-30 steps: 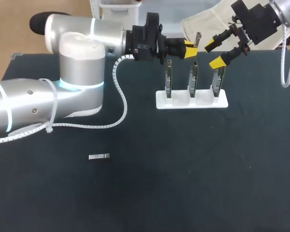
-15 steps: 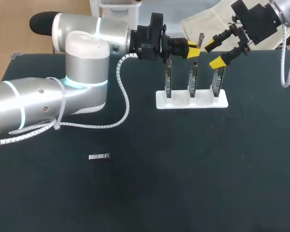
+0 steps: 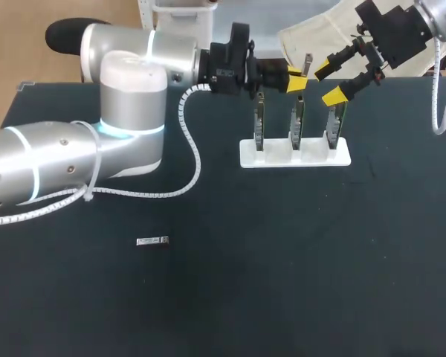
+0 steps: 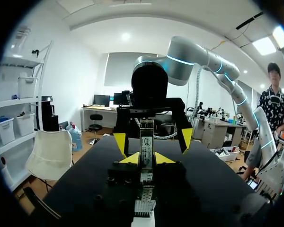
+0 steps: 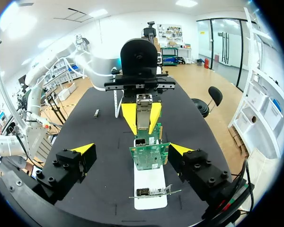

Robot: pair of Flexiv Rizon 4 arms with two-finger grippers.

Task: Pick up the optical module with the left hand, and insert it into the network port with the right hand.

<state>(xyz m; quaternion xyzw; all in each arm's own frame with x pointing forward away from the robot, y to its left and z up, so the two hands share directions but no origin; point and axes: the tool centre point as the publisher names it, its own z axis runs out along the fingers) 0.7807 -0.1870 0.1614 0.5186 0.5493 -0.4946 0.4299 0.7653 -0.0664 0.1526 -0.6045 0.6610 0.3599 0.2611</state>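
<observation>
My left gripper point(image 3: 295, 79) is shut on a small silver optical module point(image 3: 307, 62), held upright above the middle board of the stand. In the left wrist view the module point(image 4: 146, 147) sits between my yellow fingertips point(image 4: 130, 158). My right gripper point(image 3: 331, 81) stands open just to the right of it, facing the left gripper, with nothing between its fingers. In the right wrist view the module point(image 5: 143, 109) and the left gripper point(image 5: 142, 118) lie ahead, beyond a green network board point(image 5: 149, 155). A second module point(image 3: 152, 240) lies flat on the table at the left.
A white stand point(image 3: 295, 153) at the back of the black table holds three upright green boards, directly below both grippers. A white spiral cable point(image 3: 187, 141) hangs from my left arm over the table.
My left arm has swung a little to the right, bringing the module closer to the right gripper; most of that happened early. The right arm has not moved.
</observation>
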